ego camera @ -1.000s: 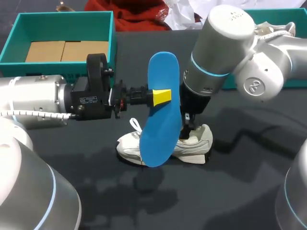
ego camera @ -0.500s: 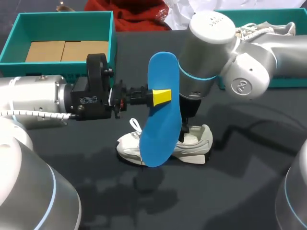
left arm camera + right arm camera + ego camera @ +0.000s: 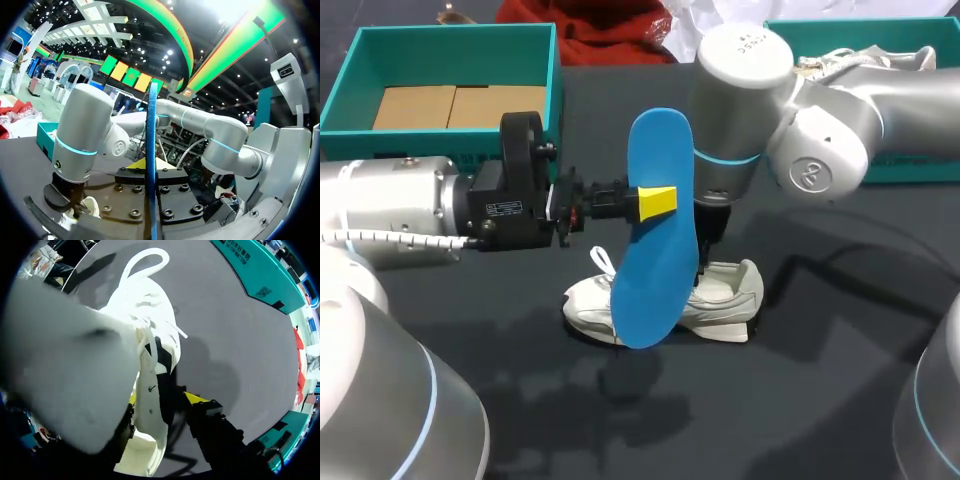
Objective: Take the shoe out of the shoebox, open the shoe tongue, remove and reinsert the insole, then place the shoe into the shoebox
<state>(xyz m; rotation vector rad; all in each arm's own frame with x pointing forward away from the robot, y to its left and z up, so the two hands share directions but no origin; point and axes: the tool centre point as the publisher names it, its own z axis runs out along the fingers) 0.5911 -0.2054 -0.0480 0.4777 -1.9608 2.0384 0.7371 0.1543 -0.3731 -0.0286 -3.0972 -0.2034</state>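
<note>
Holding the blue insole (image 3: pixel 658 150) upright and clear of the table (image 3: pixel 820 400), my left gripper (image 3: pixel 660 200) has it clamped between its two yellow-tipped fingers, one on each face, about halfway along its length. From my left wrist the insole (image 3: pixel 151 150) shows edge-on, running straight out between those fingers. That arm and the insole sit exactly where they were a second ago.

What has changed is my right arm: its big wrist joint has swung leftward across the table and now stands close behind the insole's upper end, while its gripper (image 3: pixel 708 255) has stayed low at the shoe's opening. The white shoe (image 3: pixel 730 290) lies on its sole on the dark table, just below and behind the insole, unmoved. From my right wrist the shoe (image 3: pixel 145 305) fills the view, its collar wall passing through my right gripper (image 3: pixel 162 399), but whether that gripper actually grips it I cannot tell.

The teal shoebox (image 3: pixel 450 35) stands well apart at the far left, cardboard in its bottom
</note>
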